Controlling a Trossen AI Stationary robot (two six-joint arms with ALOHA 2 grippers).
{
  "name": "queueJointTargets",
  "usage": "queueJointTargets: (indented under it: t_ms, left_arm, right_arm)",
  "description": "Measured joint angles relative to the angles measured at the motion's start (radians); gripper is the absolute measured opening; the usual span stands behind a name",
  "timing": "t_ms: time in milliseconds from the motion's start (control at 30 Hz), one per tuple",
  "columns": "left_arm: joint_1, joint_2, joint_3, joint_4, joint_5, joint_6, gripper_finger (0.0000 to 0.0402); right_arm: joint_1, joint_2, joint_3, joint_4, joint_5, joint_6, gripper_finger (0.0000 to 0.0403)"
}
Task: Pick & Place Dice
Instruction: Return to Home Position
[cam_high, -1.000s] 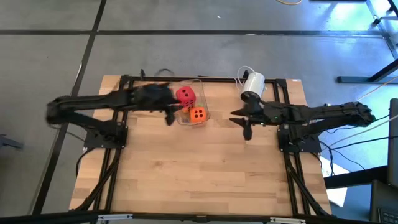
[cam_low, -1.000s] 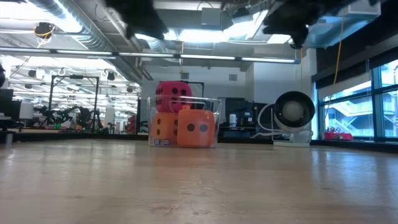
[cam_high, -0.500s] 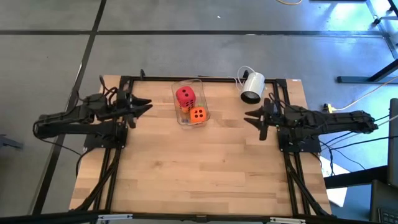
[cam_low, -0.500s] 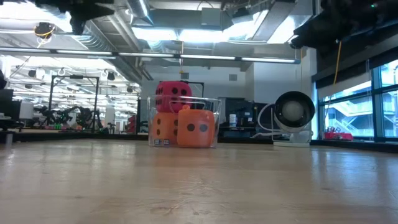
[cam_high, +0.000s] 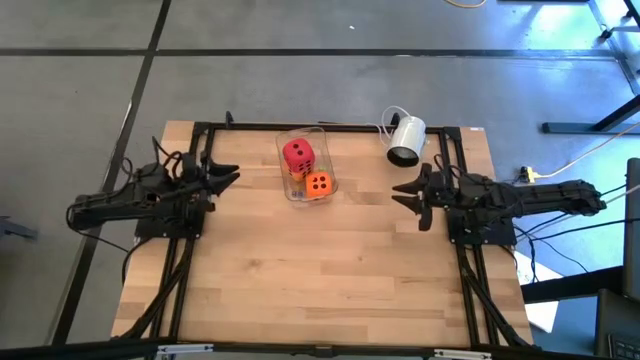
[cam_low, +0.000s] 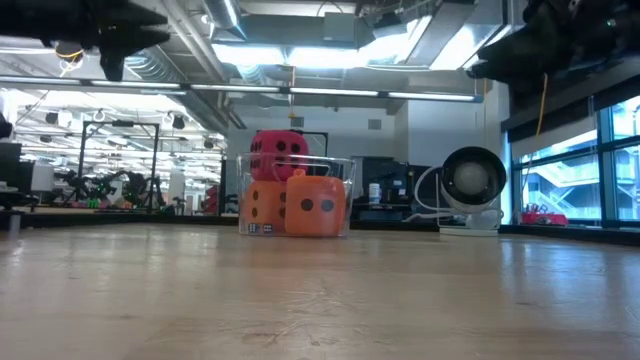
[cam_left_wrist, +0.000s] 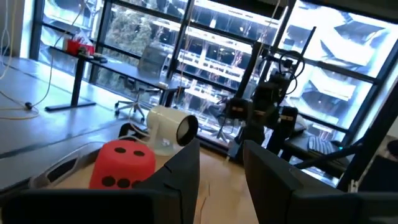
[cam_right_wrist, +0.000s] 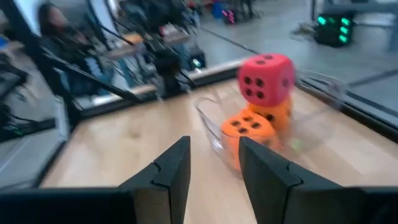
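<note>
The left gripper (cam_high: 232, 172) hovers over the left part of the wooden table (cam_high: 300, 280), and its arm lies folded low along the left frame. In the left wrist view its two dark fingers (cam_left_wrist: 183, 177) stand apart with a narrow gap, and nothing is between them. The right gripper (cam_high: 404, 193) hangs over the right part of the table and points toward the left one. Its fingers (cam_right_wrist: 171, 171) are also a little apart and hold nothing.

The clear plastic container (cam_high: 290, 138) stands on the table between the two grippers, straight ahead of each, and apart from both. All three dice are inside it. The red die (cam_high: 297, 153) sits on top, above the rim, on the side away from the right gripper. One orange die (cam_high: 319, 184) lies on the container's bottom, toward the near table edge. The low view shows the second orange die (cam_low: 262, 205) directly under the red one, touching the first orange die. Whether tiny pieces lie in the container, one cannot tell.

A white round device (cam_high: 406, 140) with a cable stands near the right gripper, toward the far table edge. In the low view both arms show only at the top corners, high above the table.
</note>
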Motion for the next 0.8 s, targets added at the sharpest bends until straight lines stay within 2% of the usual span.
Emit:
queueJointTargets:
  t_ms: [200, 333, 567, 800]
  left_arm:
    - [0.0, -0.097, -0.098, 0.016, -0.003, 0.009, 0.0115]
    - [0.001, -0.098, -0.113, 0.009, 0.001, 0.011, 0.0114]
    - [0.001, -0.098, -0.089, -0.005, -0.026, 0.02, 0.0114]
    - [0.001, -0.098, -0.09, -0.04, 0.001, 0.0, 0.0116]
  right_arm:
    - [0.0, -0.021, -0.147, 0.249, -0.027, 0.03, 0.0137]
    - [-0.009, -0.057, -0.208, 0.312, -0.01, 0.061, 0.0137]
    - [-0.054, -0.162, -0.248, 0.283, -0.038, 0.059, 0.0137]
    - [-0.085, -0.317, -0.31, 0.243, -0.075, 0.077, 0.0137]
